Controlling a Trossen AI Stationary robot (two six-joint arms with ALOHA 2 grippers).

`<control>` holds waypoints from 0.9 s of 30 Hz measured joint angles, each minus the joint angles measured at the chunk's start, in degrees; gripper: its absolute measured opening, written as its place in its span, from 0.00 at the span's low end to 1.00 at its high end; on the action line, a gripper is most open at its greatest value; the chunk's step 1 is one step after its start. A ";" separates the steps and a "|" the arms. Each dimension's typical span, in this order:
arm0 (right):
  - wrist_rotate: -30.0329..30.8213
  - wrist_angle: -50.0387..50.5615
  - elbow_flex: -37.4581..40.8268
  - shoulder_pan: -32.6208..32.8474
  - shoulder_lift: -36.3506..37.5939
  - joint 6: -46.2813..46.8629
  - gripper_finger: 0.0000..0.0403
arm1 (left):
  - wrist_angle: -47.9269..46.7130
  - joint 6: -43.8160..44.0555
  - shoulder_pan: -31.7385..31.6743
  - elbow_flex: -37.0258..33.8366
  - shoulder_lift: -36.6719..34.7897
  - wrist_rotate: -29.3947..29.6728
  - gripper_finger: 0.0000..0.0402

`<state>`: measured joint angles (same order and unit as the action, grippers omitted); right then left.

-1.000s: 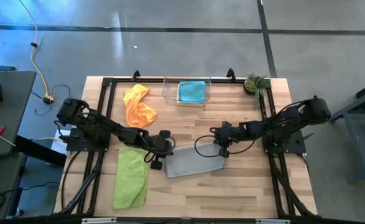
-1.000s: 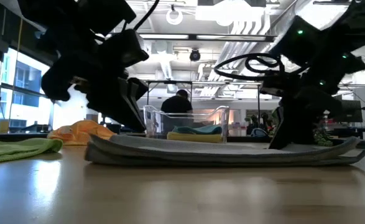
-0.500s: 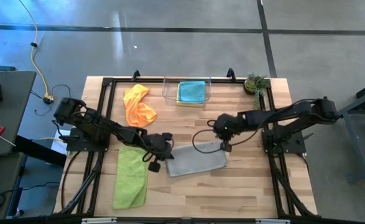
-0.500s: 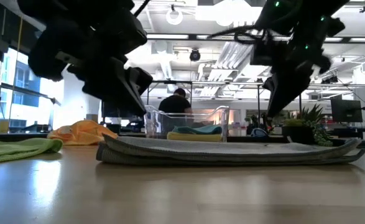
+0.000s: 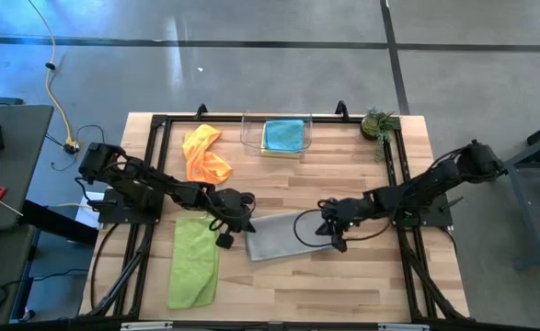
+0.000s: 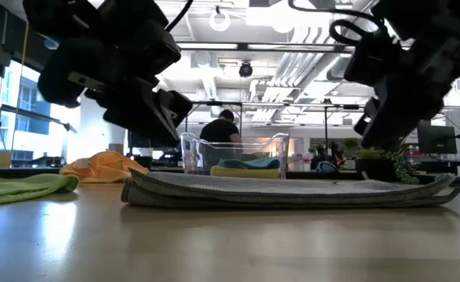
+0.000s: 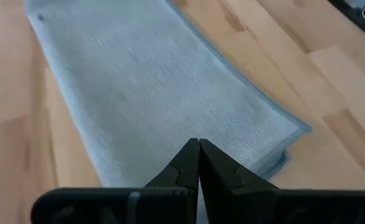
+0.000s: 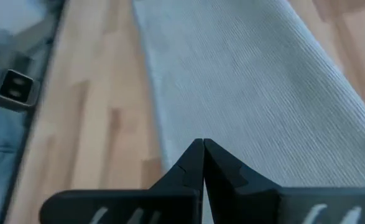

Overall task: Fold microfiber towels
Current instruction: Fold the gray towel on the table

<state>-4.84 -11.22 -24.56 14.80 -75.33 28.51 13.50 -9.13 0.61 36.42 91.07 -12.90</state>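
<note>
Both grippers have their fingers pressed together, holding nothing. The left gripper point(image 5: 235, 219) hangs at one end of the folded grey towel point(image 5: 274, 236), the right gripper point(image 5: 327, 229) at the other, possibly just touching it. The lime green towel point(image 5: 194, 262) lies beside the grey one; the orange towel point(image 5: 204, 155) farther back.

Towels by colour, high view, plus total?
Orange towel: 1
Teal towel, in the bin: 1
Yellow towel, under the teal one: 1
Grey towel, folded: 1
Lime towel: 1
Total: 5
</note>
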 joint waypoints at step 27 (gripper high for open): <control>17.29 22.99 -3.08 -12.53 -1.90 -11.71 0.00 | -9.08 0.34 -1.35 0.00 -1.36 10.17 0.00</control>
<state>12.46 11.77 -27.64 2.27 -77.23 16.79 4.42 -8.80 -0.74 36.42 89.71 -2.73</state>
